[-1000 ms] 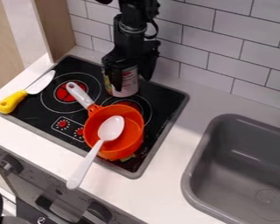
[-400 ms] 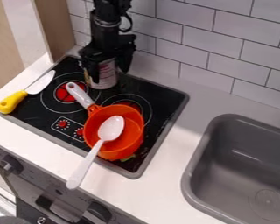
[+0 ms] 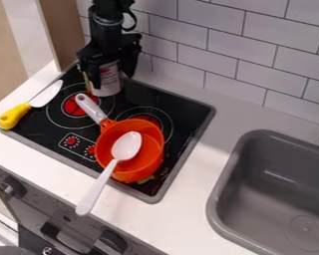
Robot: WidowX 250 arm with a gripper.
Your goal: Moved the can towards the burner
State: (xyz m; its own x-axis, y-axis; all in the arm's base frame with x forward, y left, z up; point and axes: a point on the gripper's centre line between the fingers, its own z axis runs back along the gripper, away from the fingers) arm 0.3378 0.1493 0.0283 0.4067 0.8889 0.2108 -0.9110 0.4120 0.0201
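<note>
Camera view: on the near side of the gripper (image 3: pixel 113 81), an orange pan (image 3: pixel 154 149) with a white spoon (image 3: pixel 126 145) across it points its pale handle close by the can (image 3: pixel 108 79). A yellow-handled knife (image 3: pixel 14 116) lies left of the gripper in view; the tiled wall (image 3: pixel 215 60) stands behind. The can, pale with reddish print, is upright, clamped between the fingers beside the rear-left burner (image 3: pixel 74 106).

On the counter (image 3: pixel 189 187), see the stove (image 3: pixel 185 117) at nine o'clock, carrying a pan (image 3: pixel 153 147) at five, a knife (image 3: pixel 33 102) over its edge at ten.
</note>
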